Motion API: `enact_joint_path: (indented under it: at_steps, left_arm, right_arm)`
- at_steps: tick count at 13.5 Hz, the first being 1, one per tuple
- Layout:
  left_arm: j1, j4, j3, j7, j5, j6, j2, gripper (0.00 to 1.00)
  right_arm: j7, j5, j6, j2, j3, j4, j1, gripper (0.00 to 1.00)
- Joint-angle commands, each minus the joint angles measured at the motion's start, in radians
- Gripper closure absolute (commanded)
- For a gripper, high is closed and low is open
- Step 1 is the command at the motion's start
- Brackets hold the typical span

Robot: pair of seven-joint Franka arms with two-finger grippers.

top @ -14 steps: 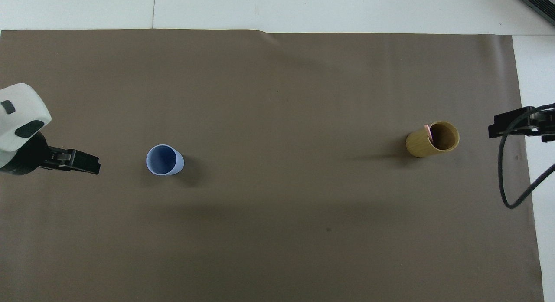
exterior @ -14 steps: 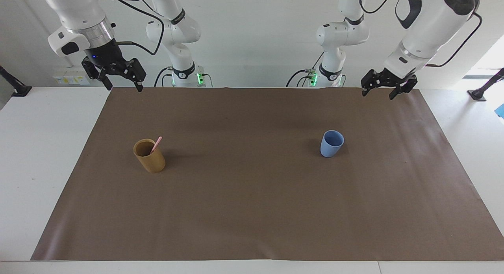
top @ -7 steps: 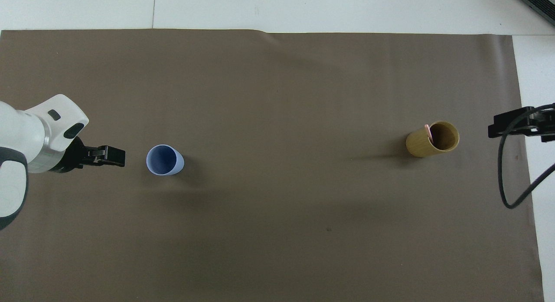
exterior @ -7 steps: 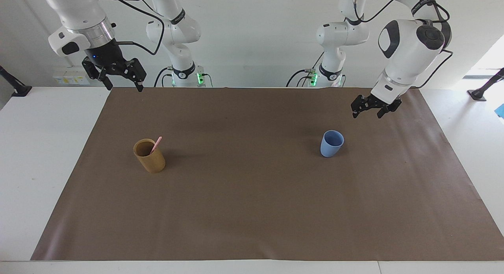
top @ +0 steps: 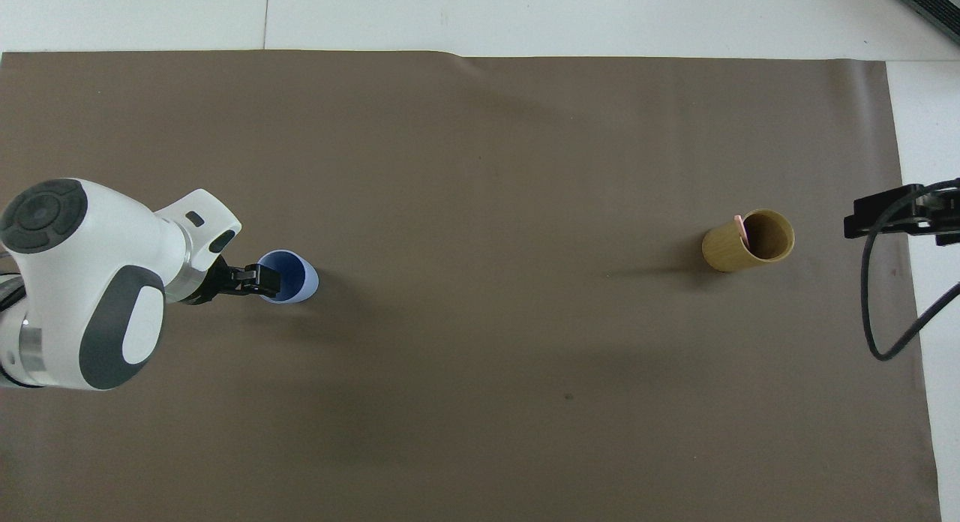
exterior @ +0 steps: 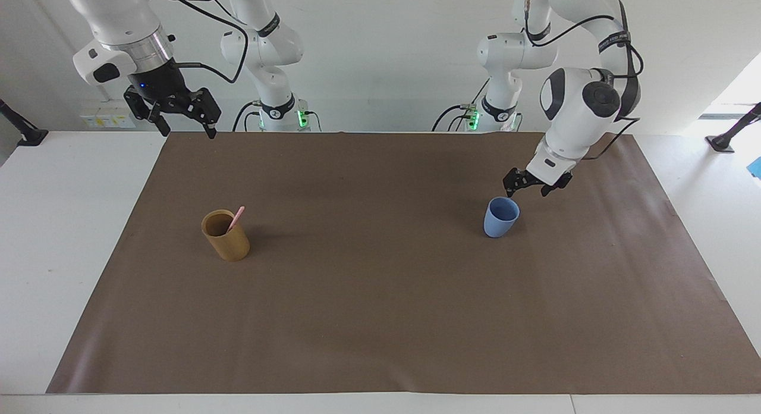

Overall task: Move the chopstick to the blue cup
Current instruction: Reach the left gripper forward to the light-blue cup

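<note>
While the pale pink tapered chopstick (exterior: 236, 218) stands leaning in the tan-brown bamboo-like cylinder cup (exterior: 225, 235) toward the right arm's end of the table, we note that the transfer itself has not begun. Our left gripper (exterior: 526, 187) has come down over the last second from its raised place above the edge of the brown paper mat (exterior: 380, 319) and now hangs just beside the rim of the small light-blue matte tumbler (exterior: 501, 217), on the side facing the robots. Its jaws stand apart and hold nothing. In the overhead view the same gripper (top: 255, 280) overlaps the tumbler's rim (top: 300, 278); from the facing view we judge that it is close to the rim but not clearly touching it.

Our right gripper (exterior: 178, 113) waits in the air over the mat's corner at its own end, jaws likewise apart and empty, well apart from the cylinder cup below it. It has not shifted during the same interval.

We read this change as follows: the left arm is preparing to steady or grasp the blue cup, so that the receiving vessel is secured. The chopstick lies well away from this gripper, near the waiting right gripper, which we judge better placed to lift it out. Care is needed at the tumbler: a light, tapered cup may tip if nudged at the rim.
</note>
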Motion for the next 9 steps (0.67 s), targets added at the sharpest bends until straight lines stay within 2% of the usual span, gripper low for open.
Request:
enact_joint_path:
  at_steps: [1,3,4,5,9]
  left_arm:
    - [-0.015,-0.036,0.014,-0.016,-0.011,0.070,0.012,0.00]
    - [-0.053,-0.068,0.014,-0.019,-0.011,0.102,0.033,0.02]
    - [-0.063,-0.075,0.015,-0.019,-0.011,0.125,0.042,0.80]
    - [-0.058,-0.071,0.015,0.001,-0.011,0.124,0.045,1.00]
    - [-0.056,-0.051,0.017,0.033,-0.008,0.117,0.055,1.00]
  right_arm:
    - [-0.022,0.005,0.009,-0.009,0.003,-0.012,-0.010,0.00]
    - [-0.022,0.005,0.009,-0.011,0.003,-0.012,-0.008,0.00]
    - [-0.022,0.005,0.008,-0.009,0.003,-0.012,-0.008,0.00]
    - [-0.022,0.005,0.005,-0.011,0.003,-0.012,-0.008,0.00]
    - [-0.022,0.005,0.006,-0.011,0.003,-0.012,-0.008,0.00]
